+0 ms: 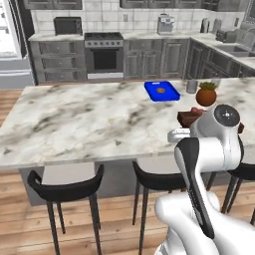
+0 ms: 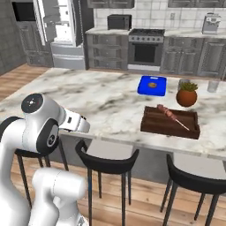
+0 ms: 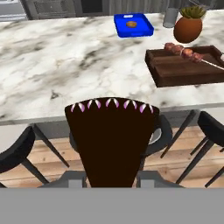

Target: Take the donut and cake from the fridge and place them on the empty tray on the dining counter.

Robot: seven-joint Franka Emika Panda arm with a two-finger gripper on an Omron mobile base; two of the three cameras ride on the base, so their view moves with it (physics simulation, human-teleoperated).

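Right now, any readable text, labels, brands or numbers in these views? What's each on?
None readable.
Microwave: no legible marking.
Oven: panel blurred, nothing to read.
Coffee machine: too small to tell.
Blue tray, wooden tray, cake: no print.

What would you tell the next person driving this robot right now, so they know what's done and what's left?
Jaws: shut on the cake, a dark wedge held over the stools, short of the dining counter.
Donut: a small round brownish thing, likely the donut, lies in the blue tray on the far side of the counter.
Fridge: far behind the counter, white inside showing.
Done: cake is out of the fridge; the donut looks placed.
Left: reach across, set the cake in the blue tray beside the donut, let go.
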